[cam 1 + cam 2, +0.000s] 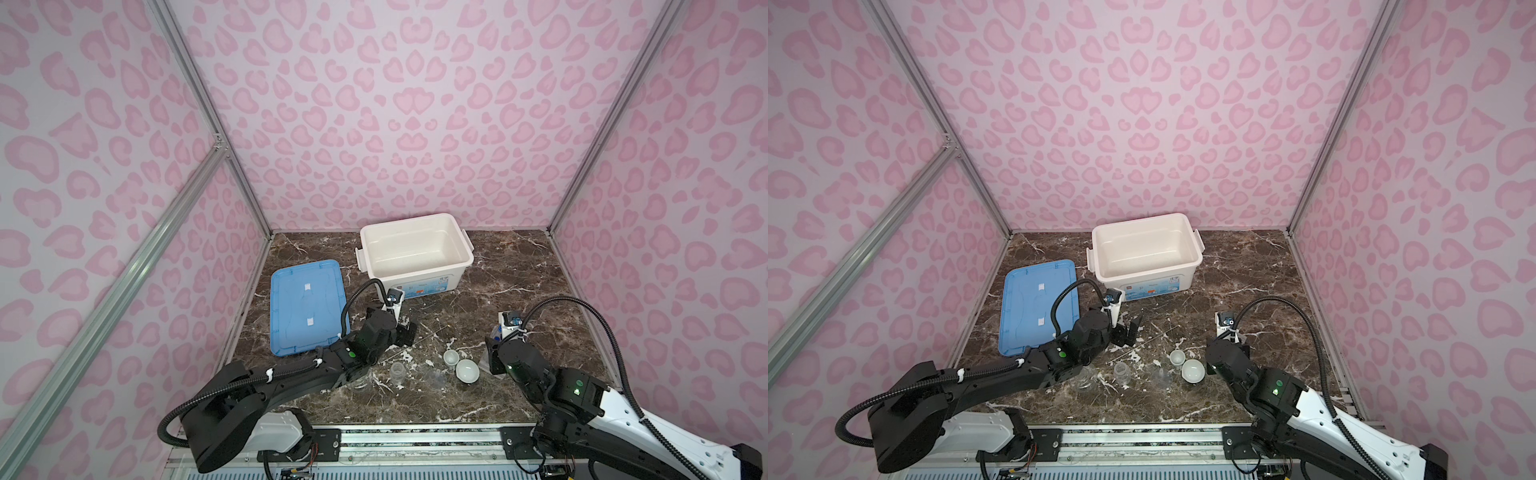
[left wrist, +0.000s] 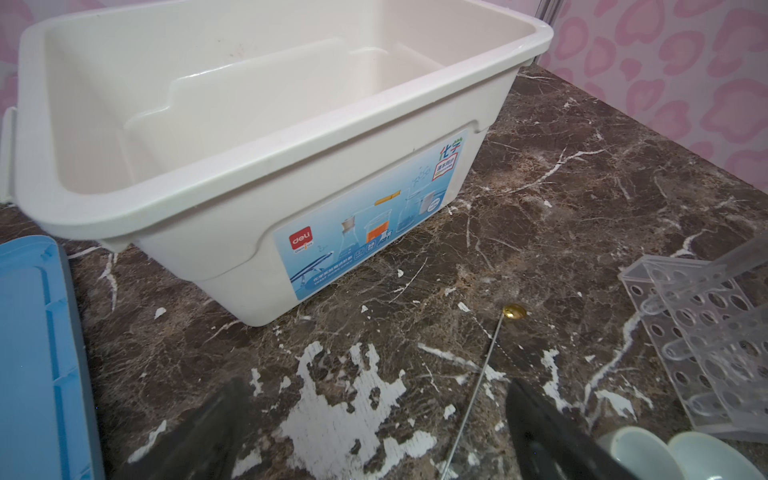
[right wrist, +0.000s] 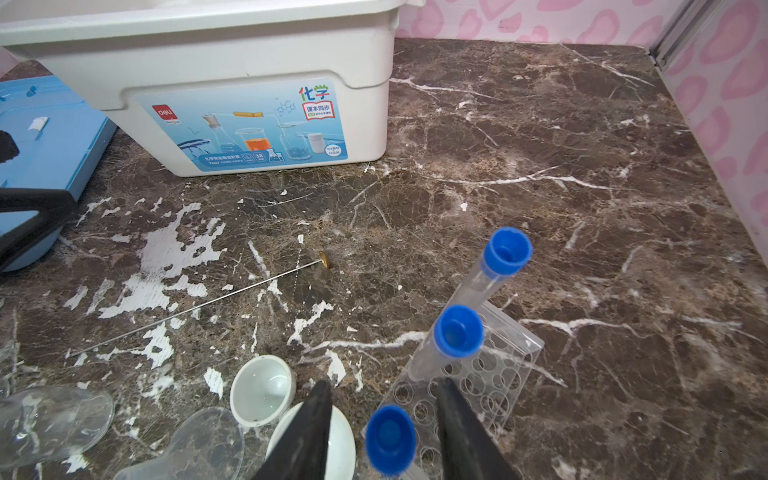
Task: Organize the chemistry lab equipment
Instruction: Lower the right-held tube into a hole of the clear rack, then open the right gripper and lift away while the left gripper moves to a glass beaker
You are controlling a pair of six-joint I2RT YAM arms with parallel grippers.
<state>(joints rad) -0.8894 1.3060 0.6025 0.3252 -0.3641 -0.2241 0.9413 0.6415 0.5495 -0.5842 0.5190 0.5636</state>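
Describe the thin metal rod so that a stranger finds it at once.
Start at the white storage box; on the marble table before its label lies the thin metal rod. Only it is wire-thin, ending in a small gold disc.

The white storage box (image 3: 249, 54) carries a blue sticker (image 3: 245, 124) on its side wall. On the sticker stand a red "deli" logo, the large characters "化学", a boxed "课本同步" and the number "38". The finer print is too small to read.
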